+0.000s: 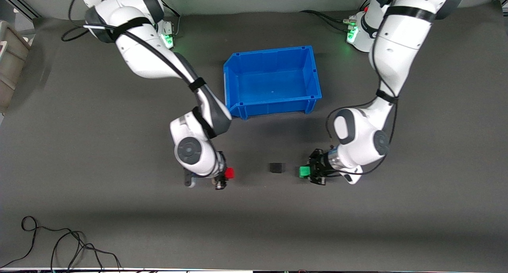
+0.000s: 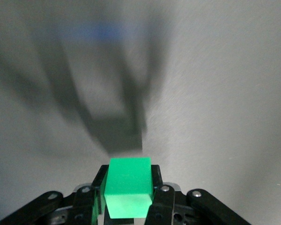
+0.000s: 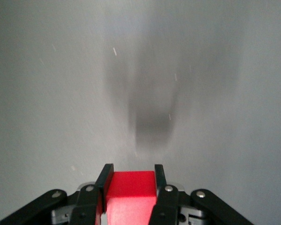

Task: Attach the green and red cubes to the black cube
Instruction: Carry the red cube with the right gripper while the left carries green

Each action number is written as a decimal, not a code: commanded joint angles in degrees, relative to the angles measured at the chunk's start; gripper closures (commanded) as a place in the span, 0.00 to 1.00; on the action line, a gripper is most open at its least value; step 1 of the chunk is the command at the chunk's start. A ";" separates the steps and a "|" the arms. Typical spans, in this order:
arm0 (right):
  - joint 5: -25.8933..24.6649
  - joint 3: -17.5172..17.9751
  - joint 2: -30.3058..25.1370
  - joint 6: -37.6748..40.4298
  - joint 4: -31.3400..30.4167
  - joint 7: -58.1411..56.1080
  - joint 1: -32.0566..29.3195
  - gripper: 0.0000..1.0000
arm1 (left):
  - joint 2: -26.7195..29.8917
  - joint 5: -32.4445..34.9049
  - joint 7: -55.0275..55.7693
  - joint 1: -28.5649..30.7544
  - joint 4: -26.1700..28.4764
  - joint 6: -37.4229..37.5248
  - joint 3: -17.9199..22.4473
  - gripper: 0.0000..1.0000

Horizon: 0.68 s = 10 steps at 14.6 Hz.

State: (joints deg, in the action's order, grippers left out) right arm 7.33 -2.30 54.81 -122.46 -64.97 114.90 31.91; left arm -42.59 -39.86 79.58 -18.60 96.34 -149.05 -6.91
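The black cube [image 1: 276,168] sits on the dark table, nearer the front camera than the blue bin [image 1: 238,72]. My left gripper [image 1: 307,172] is shut on the green cube [image 1: 304,171], held just beside the black cube toward the left arm's end. In the left wrist view the green cube [image 2: 129,187] fills the gap between the black fingers [image 2: 159,197]. My right gripper [image 1: 227,173] is shut on the red cube [image 1: 229,173], beside the black cube toward the right arm's end, with a wider gap. In the right wrist view the red cube [image 3: 131,192] sits between the fingers [image 3: 104,180].
The blue bin stands open and empty mid-table between the two arms. Loose black cables [image 1: 59,245] lie at the table's near edge toward the right arm's end. A grey box [image 1: 10,62] stands off the table edge at that end.
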 commanded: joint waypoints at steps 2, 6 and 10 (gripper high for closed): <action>0.41 -0.69 4.87 -1.37 5.91 6.20 3.59 1.00 | -1.09 -0.83 3.30 -3.02 -1.42 -0.80 1.02 0.80; 0.15 -0.78 6.19 -3.66 5.91 8.93 5.26 1.00 | -1.88 -0.57 6.28 -4.42 -1.59 -2.81 1.02 0.80; 0.06 -0.95 7.59 -7.35 6.35 12.45 7.46 1.00 | -2.32 -0.65 7.17 -5.30 -1.68 -3.53 1.02 0.80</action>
State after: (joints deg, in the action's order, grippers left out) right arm 7.32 -2.40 60.18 -128.64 -61.46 124.58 37.72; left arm -44.01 -39.97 85.17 -22.42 95.97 -151.79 -6.86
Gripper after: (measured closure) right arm 0.608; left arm 0.604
